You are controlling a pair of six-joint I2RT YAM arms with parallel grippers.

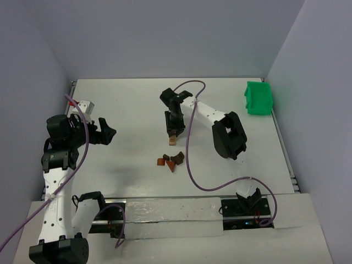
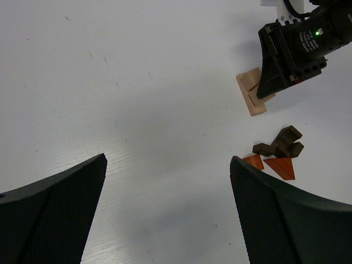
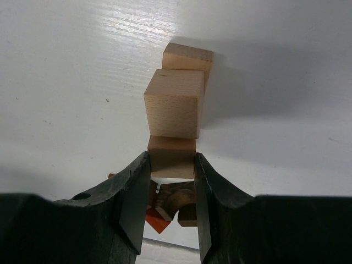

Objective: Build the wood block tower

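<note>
The wood block tower point(image 1: 172, 139) is a small stack of light tan blocks at the table's middle; it also shows in the left wrist view point(image 2: 252, 94). My right gripper point(image 1: 174, 130) stands over it and is shut on a tan block point(image 3: 171, 157) that touches a tan cube point(image 3: 175, 104), with another tan block point(image 3: 188, 57) beyond. Loose wood blocks point(image 1: 170, 160), dark brown point(image 2: 280, 144) and reddish-brown point(image 2: 278, 166), lie just in front of the tower. My left gripper point(image 1: 105, 132) is open and empty, well left of the blocks point(image 2: 168, 203).
A green bin point(image 1: 257, 98) sits at the far right corner. A small white and grey piece at the left edge is part of the left arm's wrist. A purple cable point(image 1: 190, 159) loops across the table right of the loose blocks.
</note>
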